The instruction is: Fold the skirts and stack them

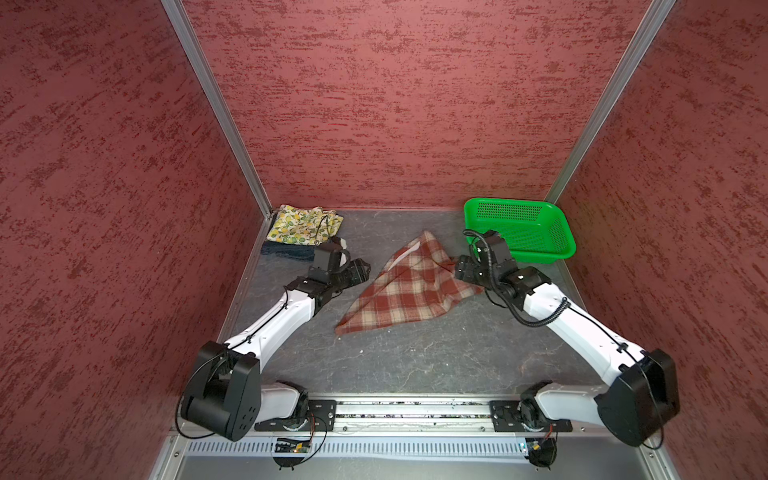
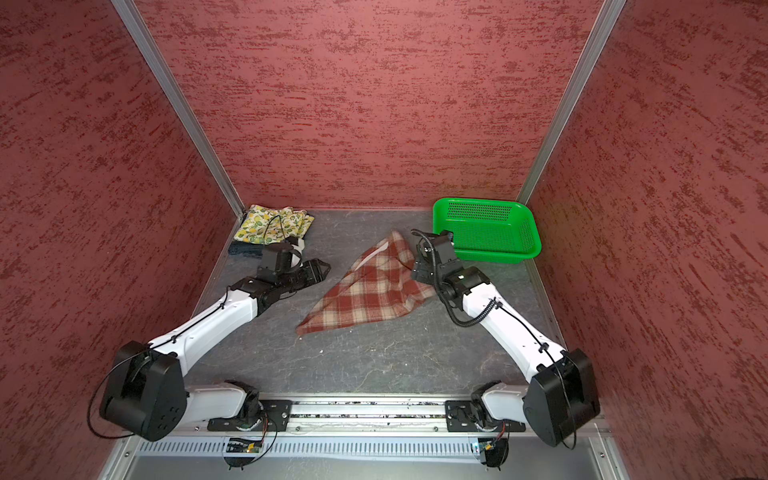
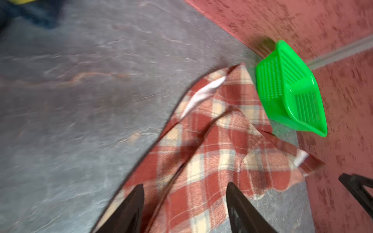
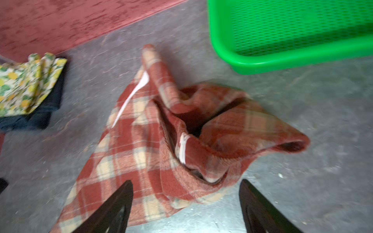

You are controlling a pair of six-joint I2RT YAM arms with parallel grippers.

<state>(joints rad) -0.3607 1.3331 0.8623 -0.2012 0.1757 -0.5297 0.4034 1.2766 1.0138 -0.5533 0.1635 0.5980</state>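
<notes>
The plaid skirt (image 1: 409, 291) lies crumpled mid-worktop (image 1: 415, 365). The green basket (image 1: 519, 203) sits in the far right corner, every skirt outside it. In the far left corner, the lemon skirt (image 1: 299, 224) rests on the denim skirt (image 1: 284, 251). The left gripper (image 3: 185, 184) and right gripper (image 4: 186, 181) hover over the plaid, claws spread.

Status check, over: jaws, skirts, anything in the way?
Left gripper and right gripper: jaws open, empty. Plaid skirt rumpled in the middle, unfolded; lemon skirt stacked on denim skirt, far left corner. Green basket beside plaid, not blocking.
</notes>
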